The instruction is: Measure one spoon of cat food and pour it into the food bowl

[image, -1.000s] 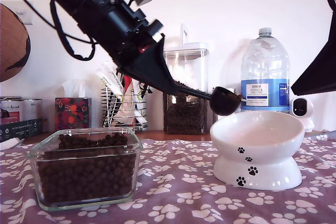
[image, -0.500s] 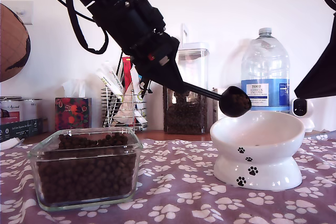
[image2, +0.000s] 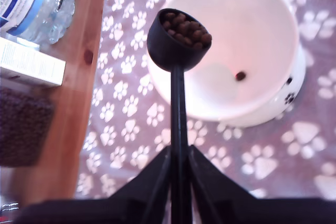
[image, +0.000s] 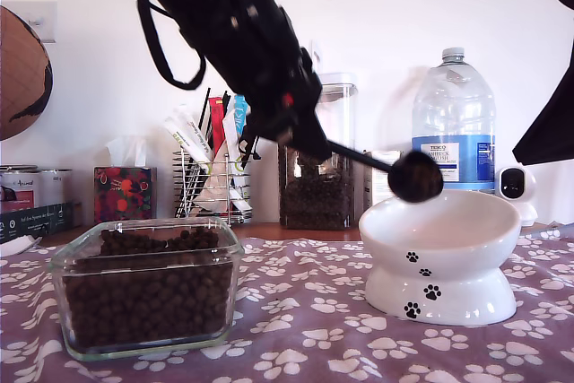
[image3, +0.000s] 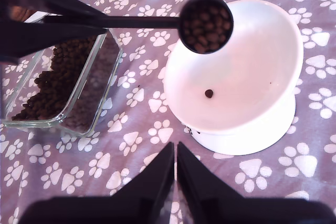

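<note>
Spoon [image2: 178,40] brimful; exterior view hides its contents.

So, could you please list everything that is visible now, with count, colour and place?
Spoon: one, black, full of cat food, above the bowl's rim.
Food bowl: one, white with black paw prints, the exterior view's right; one pellet inside.
Glass dish: one, clear, full of brown pellets, the exterior view's left.
Water bottle: one, clear, blue label, behind the bowl.
Tablecloth: purple, white paw prints.
Tissue box: one, red floral, at the back.
My first gripper: shut on the spoon.
My second gripper: shut, holding nothing.
</note>
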You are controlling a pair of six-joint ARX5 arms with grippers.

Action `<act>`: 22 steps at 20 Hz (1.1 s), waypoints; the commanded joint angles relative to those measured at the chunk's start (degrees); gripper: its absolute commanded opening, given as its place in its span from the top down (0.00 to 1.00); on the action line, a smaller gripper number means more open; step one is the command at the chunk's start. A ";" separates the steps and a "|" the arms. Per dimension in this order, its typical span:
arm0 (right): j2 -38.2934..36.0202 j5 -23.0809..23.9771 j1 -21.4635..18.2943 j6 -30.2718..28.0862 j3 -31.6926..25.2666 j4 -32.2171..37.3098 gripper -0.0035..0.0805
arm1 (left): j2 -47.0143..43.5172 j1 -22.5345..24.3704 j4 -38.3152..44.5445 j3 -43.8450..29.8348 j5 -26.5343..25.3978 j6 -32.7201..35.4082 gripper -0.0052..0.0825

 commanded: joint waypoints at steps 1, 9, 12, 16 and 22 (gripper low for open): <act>0.20 -0.26 -0.20 0.07 0.70 0.22 0.97 | 2.08 -0.94 2.54 0.31 -2.73 3.02 0.97; 0.20 -0.42 -0.22 0.00 0.72 0.04 0.97 | 2.19 -2.14 6.93 0.31 -5.05 13.29 0.97; 0.20 -0.42 -0.22 0.04 0.72 0.04 0.97 | 2.19 -2.99 7.32 0.31 -6.64 19.39 0.97; 0.20 -0.37 -0.22 0.26 0.72 0.04 0.97 | 2.19 -3.45 8.00 0.31 -8.92 26.73 0.97; 0.20 -0.42 -0.22 0.24 0.70 0.02 0.97 | 2.19 -3.48 11.98 0.31 -12.41 35.41 0.97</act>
